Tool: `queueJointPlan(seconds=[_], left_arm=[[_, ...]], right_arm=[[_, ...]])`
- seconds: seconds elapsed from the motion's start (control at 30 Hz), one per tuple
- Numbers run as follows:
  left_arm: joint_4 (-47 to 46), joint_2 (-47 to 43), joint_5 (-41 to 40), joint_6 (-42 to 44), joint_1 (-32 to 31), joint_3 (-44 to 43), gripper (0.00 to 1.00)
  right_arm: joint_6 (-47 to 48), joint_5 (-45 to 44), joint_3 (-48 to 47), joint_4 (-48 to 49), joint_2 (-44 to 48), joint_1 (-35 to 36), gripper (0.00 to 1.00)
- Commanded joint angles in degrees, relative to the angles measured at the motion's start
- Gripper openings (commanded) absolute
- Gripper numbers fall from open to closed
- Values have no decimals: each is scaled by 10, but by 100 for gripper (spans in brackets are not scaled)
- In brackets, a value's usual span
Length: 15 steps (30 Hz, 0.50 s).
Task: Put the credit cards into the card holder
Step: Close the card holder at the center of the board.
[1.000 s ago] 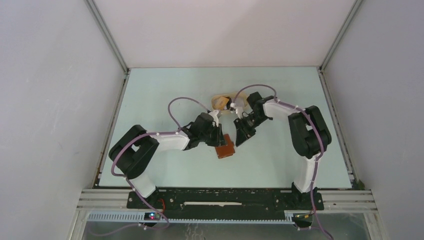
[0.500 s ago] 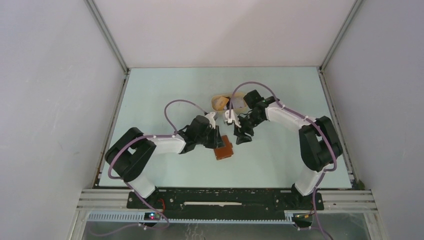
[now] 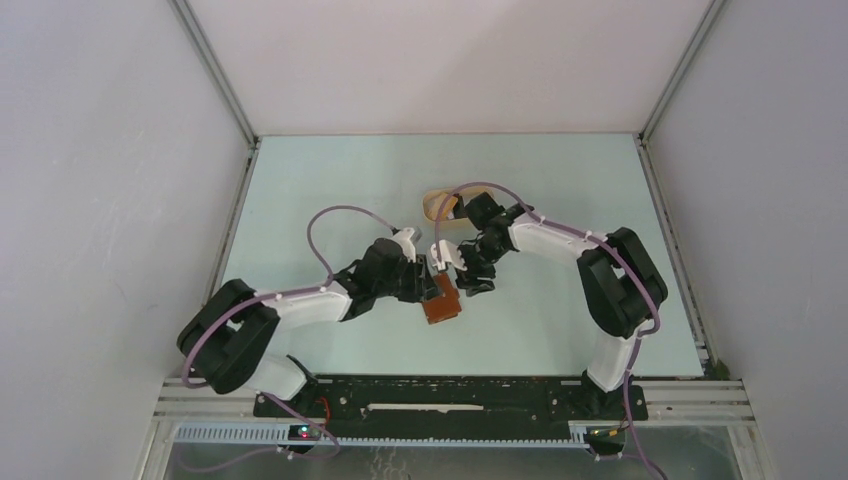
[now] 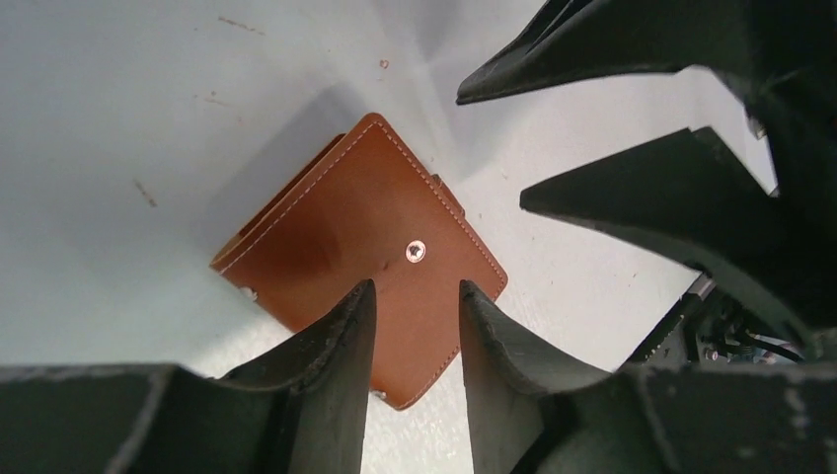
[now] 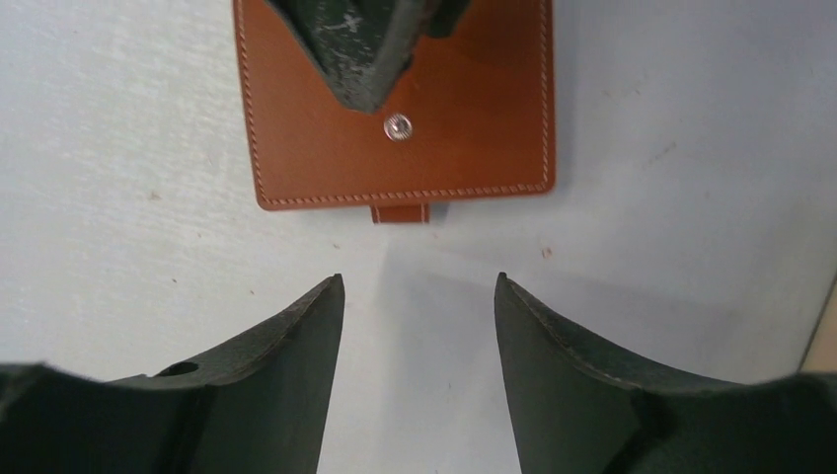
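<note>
No text, label, brand, number or sign can be read in any of the views. The card holder (image 4: 336,232) is shown with a plain stitched leather face, and no lettering can be made out on its round snap (image 4: 416,251).

**Card holder (image 3: 441,306) flat on bench (image 3: 300,200)**

Left claw (image 3: 432,281) sits over its 11 o'clock edge. Right claw (image 3: 466,279) is just off its 1 o'clock corner. Tan tray (image 3: 433,207) at 12, partly hidden by right arm.
</note>
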<state>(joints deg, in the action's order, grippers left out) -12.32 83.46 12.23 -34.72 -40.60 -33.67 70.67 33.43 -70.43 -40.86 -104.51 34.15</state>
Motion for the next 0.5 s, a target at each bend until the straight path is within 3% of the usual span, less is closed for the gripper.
queueJointPlan(seconds=[0.0,0.47], left_arm=[[0,-45,-21,-23,11,31,42],[-20,-18,7,-60,33,71,37]], right_arm=[[4,-23,-1,11,-5,28,68],[-60,-62,-21,20,-38,71,67]])
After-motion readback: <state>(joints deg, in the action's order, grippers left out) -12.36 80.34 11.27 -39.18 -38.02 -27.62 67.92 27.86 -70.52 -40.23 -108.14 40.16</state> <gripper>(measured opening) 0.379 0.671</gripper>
